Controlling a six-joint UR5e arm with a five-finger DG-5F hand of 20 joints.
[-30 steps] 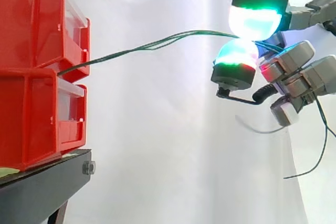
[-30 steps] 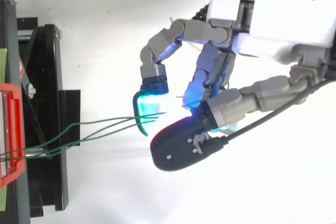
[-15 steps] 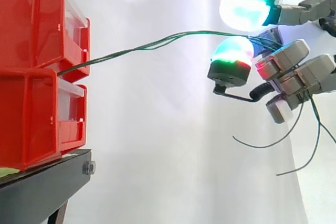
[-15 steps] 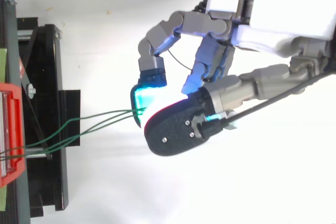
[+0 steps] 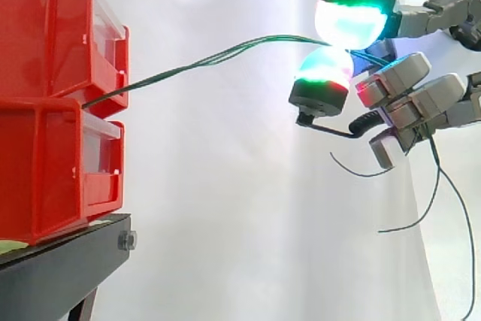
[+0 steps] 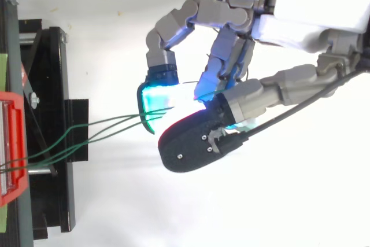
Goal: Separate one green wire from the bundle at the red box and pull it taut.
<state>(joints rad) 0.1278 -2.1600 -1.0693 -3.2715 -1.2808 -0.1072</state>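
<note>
Several thin green wires (image 5: 180, 67) seen from the side, strung nearly straight from the stacked red plastic bins (image 5: 45, 73) up to the robot hand (image 5: 409, 103), pinched between two glowing green-white fingertip pads (image 5: 349, 24), loose ends left dangling below. Viewed from above, spread slightly over the black metal stand (image 6: 52, 85), gathered again at that pinch.

You see bright, even light; the white curtain (image 5: 225, 223) glares nearly blank, the hand's (image 6: 300, 10) glowing pads (image 5: 352, 24) bloom cyan-green, and shadows are faint.
</note>
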